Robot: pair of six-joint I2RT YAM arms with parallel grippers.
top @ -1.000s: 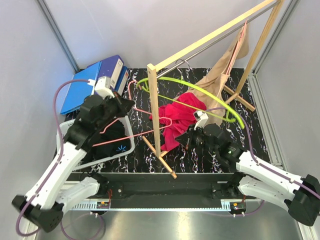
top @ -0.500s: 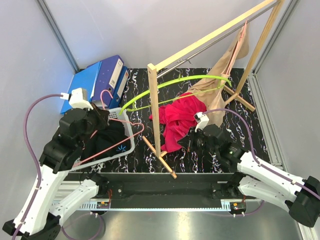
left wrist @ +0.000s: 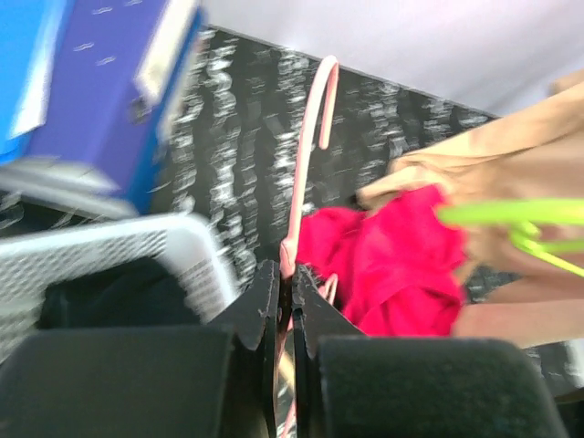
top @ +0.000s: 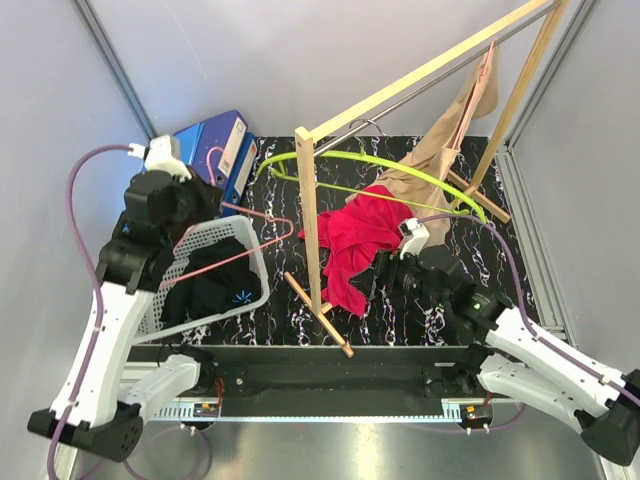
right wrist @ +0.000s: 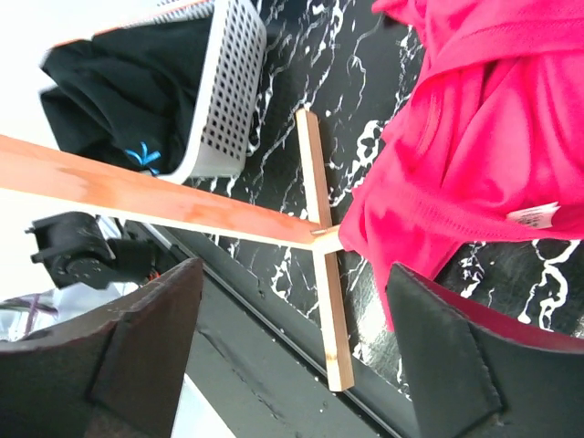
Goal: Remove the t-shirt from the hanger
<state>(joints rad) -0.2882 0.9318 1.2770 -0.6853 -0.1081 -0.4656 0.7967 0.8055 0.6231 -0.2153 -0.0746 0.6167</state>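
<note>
Left end effector point(left wrist: 292, 278) clamped on the neck of the pink hanger point(left wrist: 307, 151), just under the hook; only the left wrist view shows this pinch. Top view adds what the wrist cannot: hanger bare, tilted over the white basket point(top: 250, 262), which holds black cloth point(top: 205, 290). Right end effector point(right wrist: 297, 274) spread wide, nothing between the fingers. Its wrist view shows a white label point(right wrist: 534, 214) on the t-shirt point(right wrist: 474, 137), too small to make out from above. T-shirt lies crumpled on the worktop point(top: 500, 265) beside the wooden rack point(top: 310, 220) post, off the hanger. Worktop black, white-veined. Blue binders point(top: 215, 140) at back left; plain grey walls.
</note>
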